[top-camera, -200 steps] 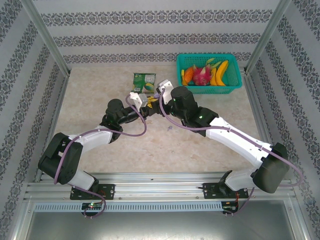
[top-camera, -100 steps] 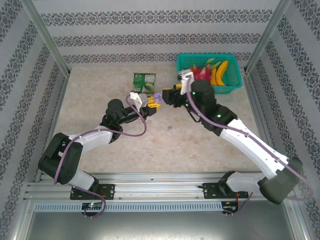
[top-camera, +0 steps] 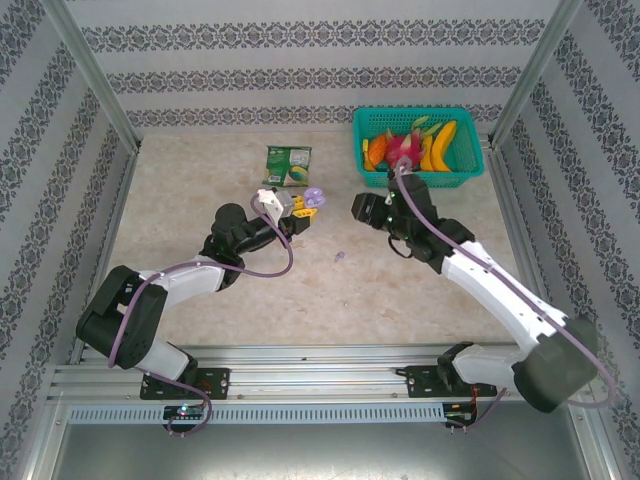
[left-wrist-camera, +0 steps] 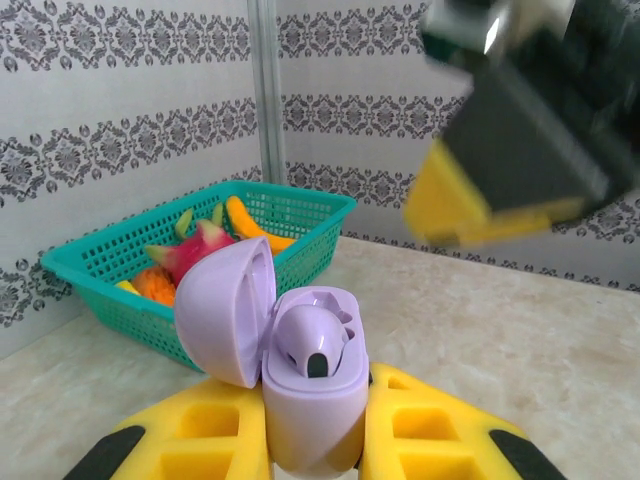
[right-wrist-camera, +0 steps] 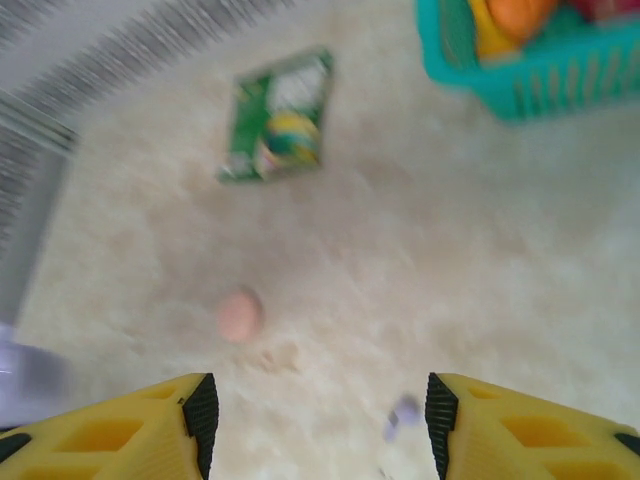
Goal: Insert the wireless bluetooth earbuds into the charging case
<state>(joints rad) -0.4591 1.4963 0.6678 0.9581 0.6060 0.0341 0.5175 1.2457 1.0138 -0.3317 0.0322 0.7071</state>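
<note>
The left gripper is clamping the case between its yellow fingers, the jaws narrowed onto the case's lower body. Seen from the left wrist, the case is standing upright right at the fingertips, with its lid swinging open toward this gripper's left. One lilac earbud, the seated earbud, is sitting in a well in the open top, its dark tip facing back toward the wrist. Whether a second one is lying beside it cannot be told.

The right gripper is hanging above the table with its jaws spread wide and nothing between them. In the top view it is pointing at the left gripper's tips, near them but apart. In the left wrist view it is showing as a blur up ahead and to the right of the case.

Below the right gripper, the loose earbud is lying on the table as a small lilac speck, just inside the right-hand finger. A pink blob, too blurred to identify, is resting ahead of the left-hand finger. A green packet is lying farther ahead, and a teal basket of fruit is standing ahead and to the right of this gripper
</note>
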